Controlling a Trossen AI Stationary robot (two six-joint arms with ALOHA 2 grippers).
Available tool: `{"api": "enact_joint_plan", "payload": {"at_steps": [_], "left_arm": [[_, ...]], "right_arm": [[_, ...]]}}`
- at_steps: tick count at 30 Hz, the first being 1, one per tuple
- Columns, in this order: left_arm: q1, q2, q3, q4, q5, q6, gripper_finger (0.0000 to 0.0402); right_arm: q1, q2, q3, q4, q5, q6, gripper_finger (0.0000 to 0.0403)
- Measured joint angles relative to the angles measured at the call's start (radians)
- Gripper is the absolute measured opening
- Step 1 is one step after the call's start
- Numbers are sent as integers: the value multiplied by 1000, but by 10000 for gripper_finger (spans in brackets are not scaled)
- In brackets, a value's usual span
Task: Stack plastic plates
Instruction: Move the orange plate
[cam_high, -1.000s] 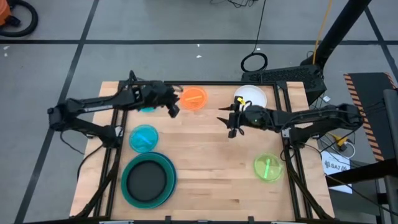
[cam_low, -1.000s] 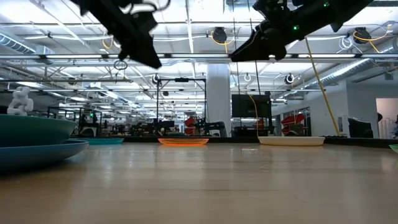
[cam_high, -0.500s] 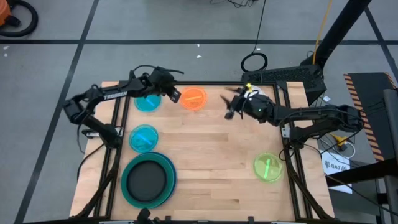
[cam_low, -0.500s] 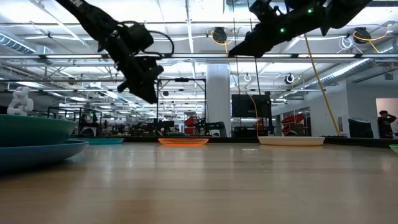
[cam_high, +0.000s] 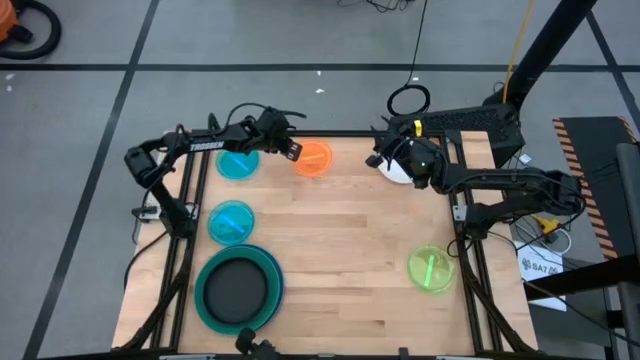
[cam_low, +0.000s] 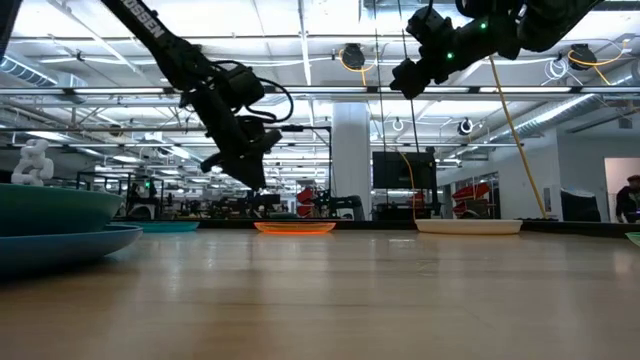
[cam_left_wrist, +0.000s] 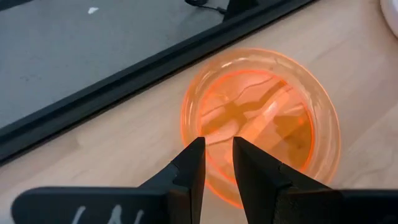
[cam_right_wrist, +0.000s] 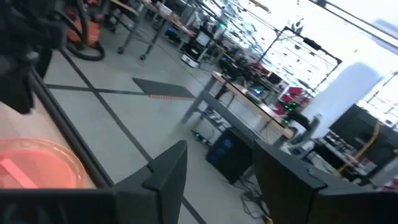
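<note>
The orange plate (cam_high: 313, 158) lies flat on the table near the far edge; it also shows in the left wrist view (cam_left_wrist: 267, 124). My left gripper (cam_high: 291, 150) hovers over its left rim, fingers narrowly open and empty (cam_left_wrist: 217, 149), well above the table (cam_low: 250, 172). My right gripper (cam_high: 384, 155) is open and empty (cam_right_wrist: 227, 174), high over the white plate (cam_high: 405, 168), partly hiding it. Two cyan plates (cam_high: 237, 164) (cam_high: 231, 222) lie at the left. The black plate (cam_high: 236, 290) sits in the teal plate (cam_high: 268, 300) on the blue one (cam_low: 60, 246). The lime green plate (cam_high: 432, 268) lies at the right.
The table's dark frame rail (cam_left_wrist: 124, 81) runs just beyond the orange plate. The bare wooden middle of the table (cam_high: 340, 240) holds nothing. The plate stack (cam_low: 50, 215) stands at the near left corner.
My left gripper has gone toward the far edge and down, ending over the orange plate's left rim. My right gripper has gone from the table's middle toward the far edge and now hangs over the white plate. No plate has moved.
</note>
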Motion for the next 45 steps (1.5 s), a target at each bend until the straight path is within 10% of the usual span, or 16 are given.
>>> {"api": "enact_joint_plan", "payload": {"at_steps": [45], "left_arm": [[61, 171, 77, -20, -12, -20, 88]], "right_arm": [[-56, 0, 0, -32, -102, 30, 176]]}}
